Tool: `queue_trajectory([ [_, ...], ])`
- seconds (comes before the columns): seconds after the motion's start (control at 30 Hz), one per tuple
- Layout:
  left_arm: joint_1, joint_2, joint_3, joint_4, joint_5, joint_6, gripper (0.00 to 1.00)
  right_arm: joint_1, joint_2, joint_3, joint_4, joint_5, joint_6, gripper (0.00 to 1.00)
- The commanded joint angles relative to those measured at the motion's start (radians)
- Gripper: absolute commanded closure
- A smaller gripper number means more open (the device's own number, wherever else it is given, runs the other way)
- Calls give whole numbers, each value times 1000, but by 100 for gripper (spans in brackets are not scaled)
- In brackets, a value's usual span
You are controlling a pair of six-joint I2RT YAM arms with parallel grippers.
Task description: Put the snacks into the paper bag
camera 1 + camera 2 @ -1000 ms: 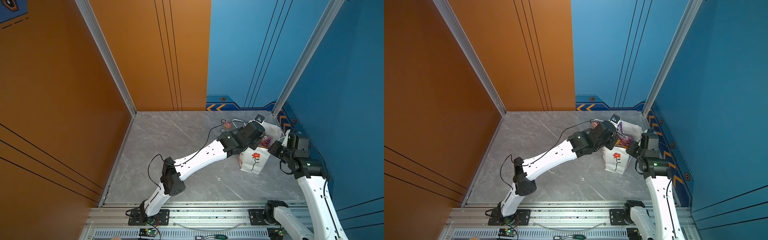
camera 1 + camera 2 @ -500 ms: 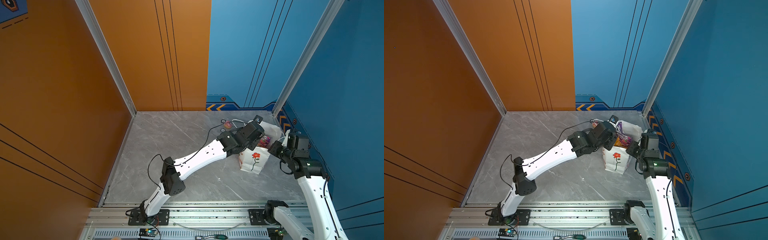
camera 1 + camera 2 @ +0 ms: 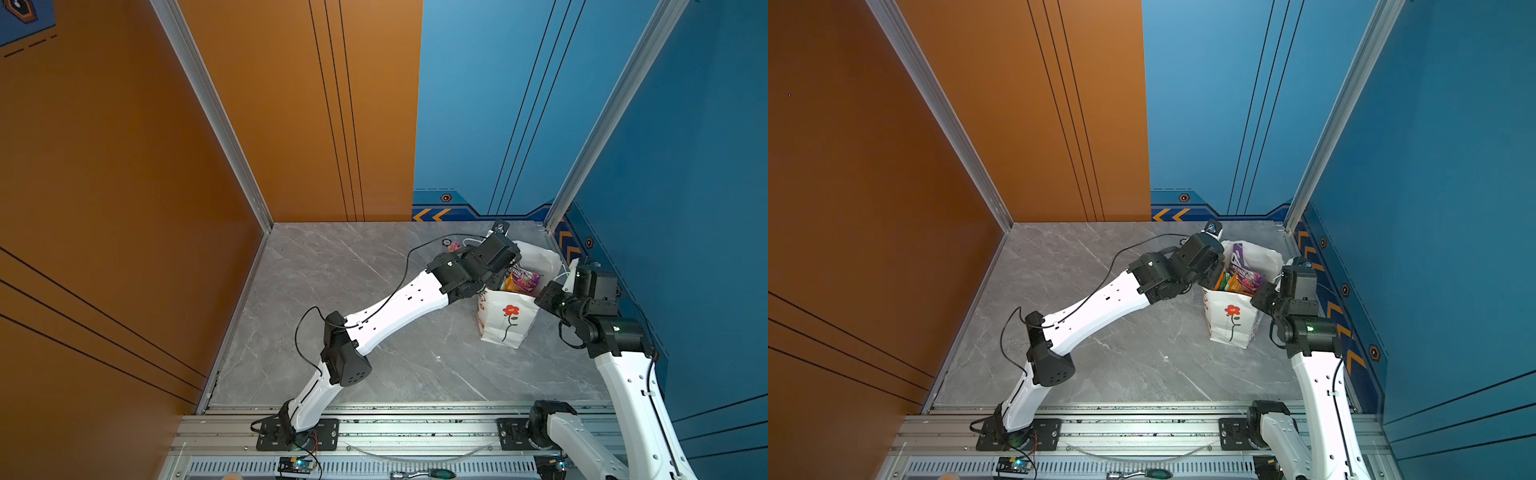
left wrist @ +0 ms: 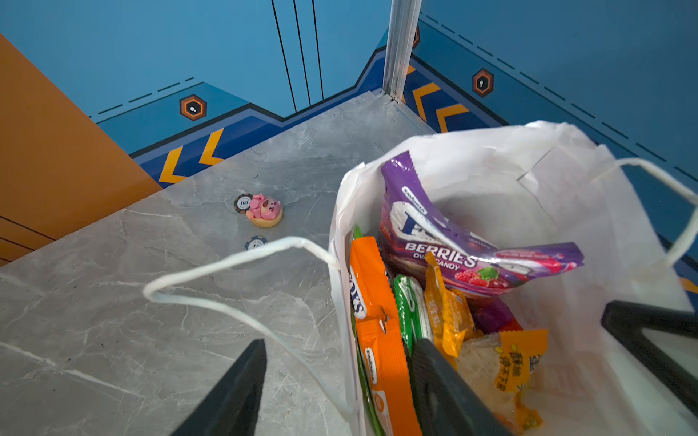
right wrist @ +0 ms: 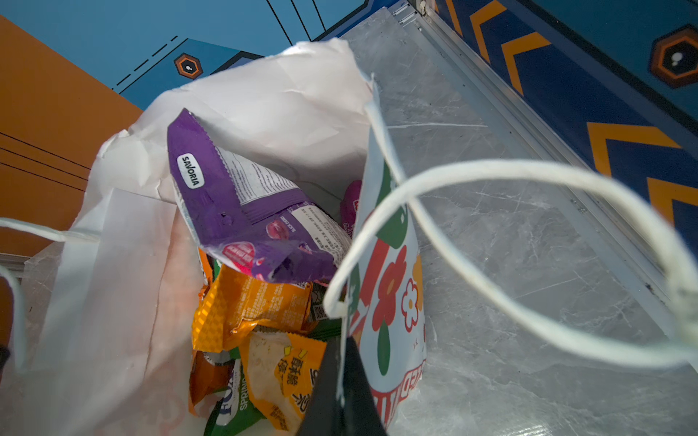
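Two grippers flank the paper bag (image 3: 496, 332), upright on the right side of the grey table (image 3: 353, 291). The right gripper (image 5: 342, 362) pinches the bag's rim, closed; the left gripper (image 4: 342, 341) gapes, with one finger inside and one outside. Inside, the snacks (image 4: 374, 302) pile up, purple packet (image 4: 472, 260) topmost — a pink toy figure (image 4: 264, 209) sits beyond.

The left arm (image 3: 395, 307) extends diagonally from its base toward the far right corner, elbow low and wrist pitched downward. The left gripper (image 4: 340, 341) has its jaws spread well apart, clamping nothing. The right arm (image 3: 623, 374) rises steeply from its base with the wrist folded inward, and the right gripper (image 5: 338, 351) is fully closed, pinching the rim of the paper bag (image 5: 385, 302).
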Motion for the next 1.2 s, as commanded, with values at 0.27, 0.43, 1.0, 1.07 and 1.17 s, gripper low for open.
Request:
queue_trajectory([
  [0.27, 47, 68, 56, -67, 38, -43, 32, 19, 3, -10, -4, -8, -12, 100],
  [0.43, 59, 93, 70, -77, 88, -57, 38, 32, 5, -12, -2, -9, -12, 100],
  [1.0, 63, 35, 137, -71, 111, -81, 100, 157, 91, 129, 4, 18, -12, 100],
  [1.07, 63, 10, 154, -65, 99, -73, 100, 172, 107, 177, 19, 23, -3, 100],
  [1.17, 59, -71, 93, -17, 32, -56, 100, 220, 143, 249, 40, 23, 10, 100],
])
